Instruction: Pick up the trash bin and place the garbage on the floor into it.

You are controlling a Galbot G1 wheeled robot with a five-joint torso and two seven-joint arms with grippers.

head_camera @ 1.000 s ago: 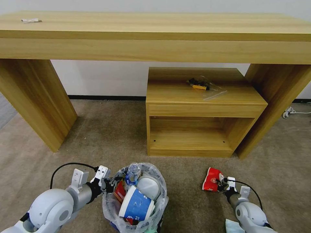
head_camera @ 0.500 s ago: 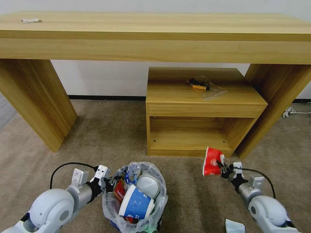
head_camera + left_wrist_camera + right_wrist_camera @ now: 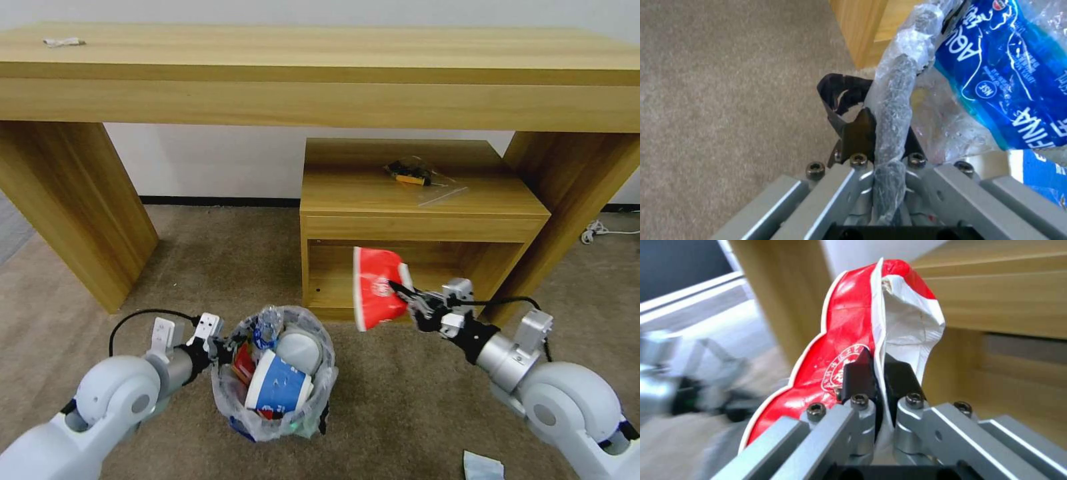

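Left gripper (image 3: pixel 223 345) clamps the rim of the trash bin (image 3: pixel 275 427), held above the floor (image 3: pixel 220 267). Right gripper (image 3: pixel 405 298) pinches a red wrapper (image 3: pixel 375 287) high up to the right of the bin, in front of the low cabinet.

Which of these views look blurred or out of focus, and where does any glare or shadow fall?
Head view: sharp except for the slightly blurred right gripper and red wrapper, with soft shadow under the desk. Right wrist view: the red wrapper in the right gripper is crisp, while the background beside it smears. Left wrist view: the trash bin rim in the left gripper is clear, and its plastic liner glints.
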